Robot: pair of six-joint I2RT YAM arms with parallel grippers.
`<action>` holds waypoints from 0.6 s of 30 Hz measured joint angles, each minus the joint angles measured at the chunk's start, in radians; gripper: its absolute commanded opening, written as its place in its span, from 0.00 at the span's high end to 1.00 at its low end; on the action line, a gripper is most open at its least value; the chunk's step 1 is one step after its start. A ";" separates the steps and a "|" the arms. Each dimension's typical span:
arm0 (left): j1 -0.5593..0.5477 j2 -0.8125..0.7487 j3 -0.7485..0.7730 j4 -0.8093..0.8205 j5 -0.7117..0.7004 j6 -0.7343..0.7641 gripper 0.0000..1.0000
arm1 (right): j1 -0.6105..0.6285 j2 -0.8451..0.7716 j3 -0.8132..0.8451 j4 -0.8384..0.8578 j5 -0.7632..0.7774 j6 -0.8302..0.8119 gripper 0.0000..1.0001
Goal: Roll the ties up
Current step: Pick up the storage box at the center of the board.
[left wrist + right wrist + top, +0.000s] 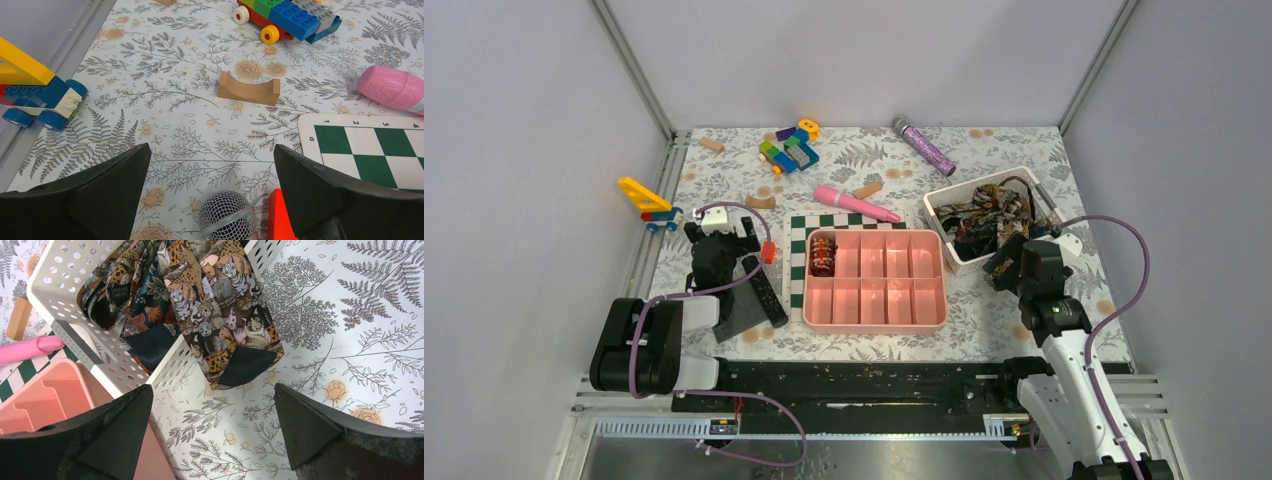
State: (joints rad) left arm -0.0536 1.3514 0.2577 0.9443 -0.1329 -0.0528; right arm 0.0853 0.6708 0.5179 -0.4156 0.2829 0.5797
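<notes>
Right gripper [210, 392]: wide open, empty, over the centre-frame tie [220, 325] tip.
Left gripper [212, 150]: wide open, empty.
Advice: I pinch that tip squarely, clear of the basket [55, 275] rim.

The ties [220, 315] are showing cats in brown, tan and grey on black, one beside them showing orange leaves on dark blue, against the white perforated basket [60, 275]; the small coil [822, 255] is showing dark brown and tan inside the salmon-pink tray [876, 322]. The tabletop [200, 125] is wearing a white cloth with grey ferns and tan roses, the checkered board [370, 150] is showing green and white squares, and the toy car [287, 17] is flashing blue, green, grey and red with yellow wheels.
</notes>
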 measured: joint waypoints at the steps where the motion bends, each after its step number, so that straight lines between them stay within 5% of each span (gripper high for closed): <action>1: 0.000 0.000 0.000 0.000 0.000 0.000 0.01 | 0.000 -0.001 0.000 0.000 0.000 0.001 0.01; 18: 0.000 0.000 0.000 0.000 0.001 0.000 0.01 | 0.000 0.038 0.058 -0.104 -0.043 0.041 0.00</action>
State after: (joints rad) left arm -0.0536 1.3514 0.2577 0.9443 -0.1318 -0.0528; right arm 0.0853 0.7086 0.5762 -0.5194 0.2401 0.6209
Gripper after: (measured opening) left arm 0.986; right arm 0.993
